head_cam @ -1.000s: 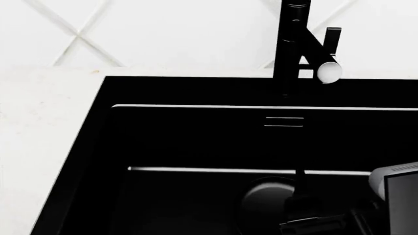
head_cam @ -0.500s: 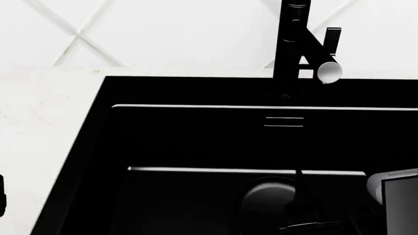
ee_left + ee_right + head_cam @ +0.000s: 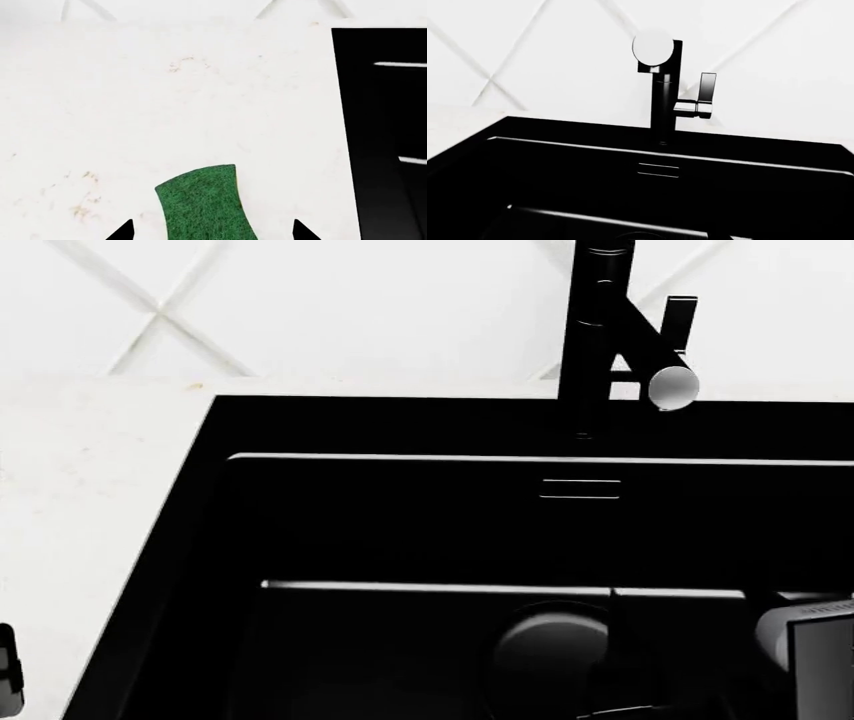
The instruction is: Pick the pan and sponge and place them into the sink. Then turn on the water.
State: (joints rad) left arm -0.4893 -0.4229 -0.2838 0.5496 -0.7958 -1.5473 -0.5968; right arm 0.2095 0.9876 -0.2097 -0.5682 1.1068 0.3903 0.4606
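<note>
Sponge, green scouring face up, lies on the white desk left of the sink, between the left gripper's spread jaws. Judged best: lower squarely and pinch its long sides. Right jaws' state I cannot tell. Pan lies in the basin.

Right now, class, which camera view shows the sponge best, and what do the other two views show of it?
The left wrist view: the sponge lies green side up on the white counter, between the left gripper's dark fingers. The head and right wrist views show none of it, only the sink and faucet.
</note>
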